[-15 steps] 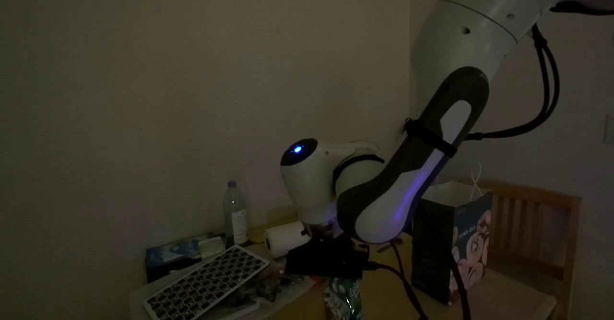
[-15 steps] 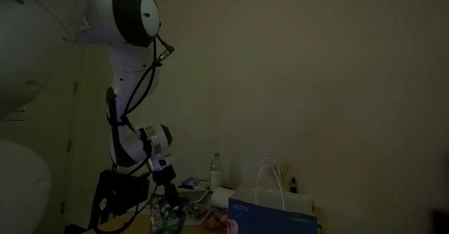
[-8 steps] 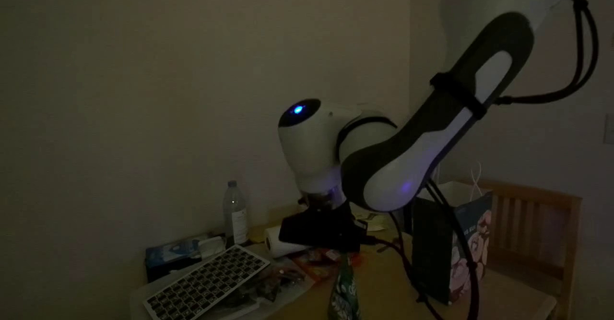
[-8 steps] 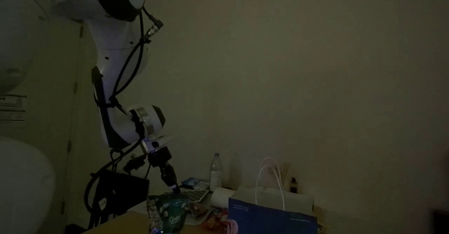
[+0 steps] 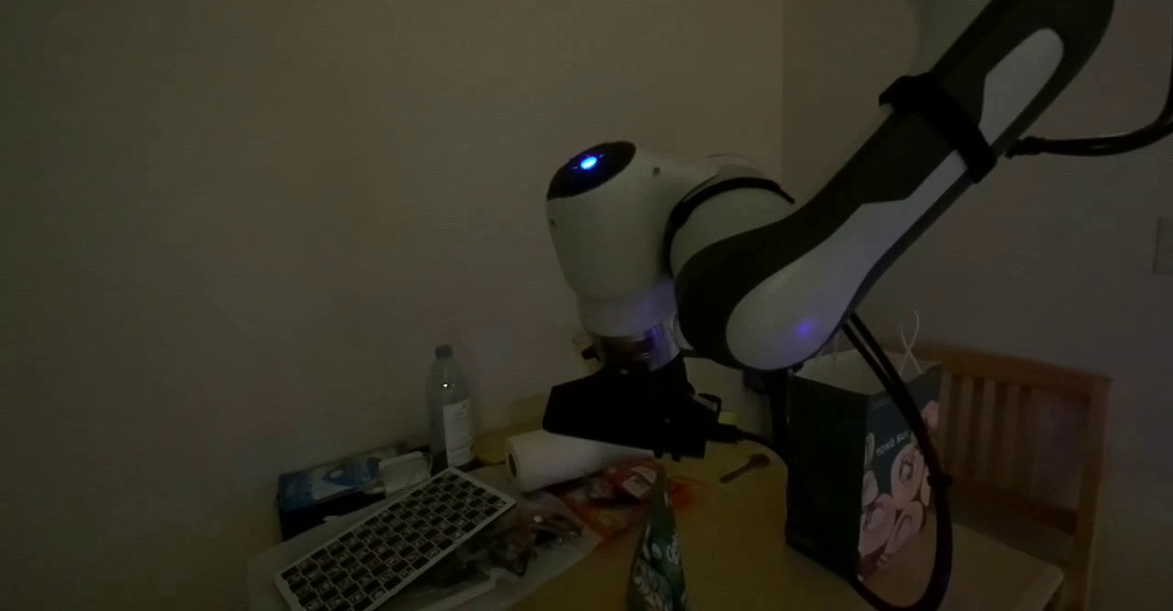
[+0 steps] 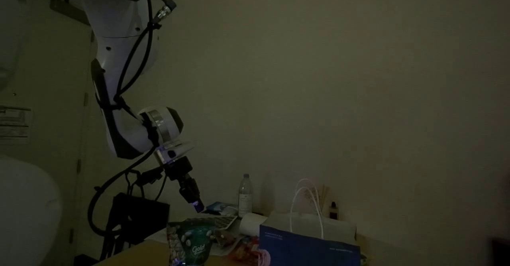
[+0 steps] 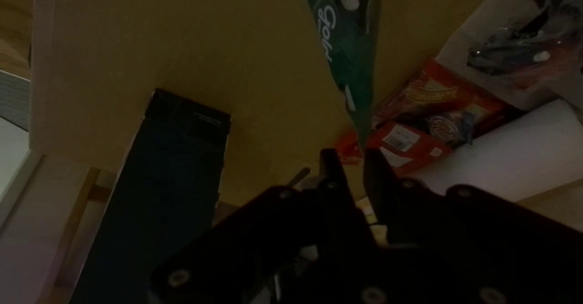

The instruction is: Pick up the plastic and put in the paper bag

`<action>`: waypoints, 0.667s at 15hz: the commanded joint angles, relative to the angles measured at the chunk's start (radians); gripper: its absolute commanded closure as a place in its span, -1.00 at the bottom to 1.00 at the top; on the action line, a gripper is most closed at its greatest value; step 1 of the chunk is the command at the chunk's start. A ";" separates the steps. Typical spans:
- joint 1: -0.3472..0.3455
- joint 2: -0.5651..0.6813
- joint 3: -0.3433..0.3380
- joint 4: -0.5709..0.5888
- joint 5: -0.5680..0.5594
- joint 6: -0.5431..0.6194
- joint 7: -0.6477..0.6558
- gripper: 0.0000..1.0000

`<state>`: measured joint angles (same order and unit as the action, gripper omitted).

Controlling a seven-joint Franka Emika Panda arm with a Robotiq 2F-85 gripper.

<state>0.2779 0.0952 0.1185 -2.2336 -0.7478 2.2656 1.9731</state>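
My hand [image 7: 350,156] is spread a little, with nothing in it; the green plastic packet [image 6: 193,242] stands just below, thin edge up.

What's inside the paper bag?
In both exterior views, only the pale inner wall of the paper bag shows near the top. Lower down, the bag covers its own interior, so I can't tell whether anything lies there.

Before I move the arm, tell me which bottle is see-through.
The tall bottle with a whitish label, seen in both exterior views: its body is clear. The smaller bottle, visible beyond the paper bag in an exterior view, looks dark.
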 commanded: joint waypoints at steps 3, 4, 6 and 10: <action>-0.035 0.098 0.013 0.039 0.185 -0.008 -0.024 -0.23; -0.035 0.124 0.009 0.047 0.210 -0.006 -0.029 -0.37; -0.032 0.174 0.000 0.069 0.222 0.026 -0.052 -0.63; 0.003 0.261 -0.021 0.150 0.184 0.013 -0.065 -1.00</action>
<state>0.2619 0.3054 0.1095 -2.1438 -0.5621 2.2899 1.9440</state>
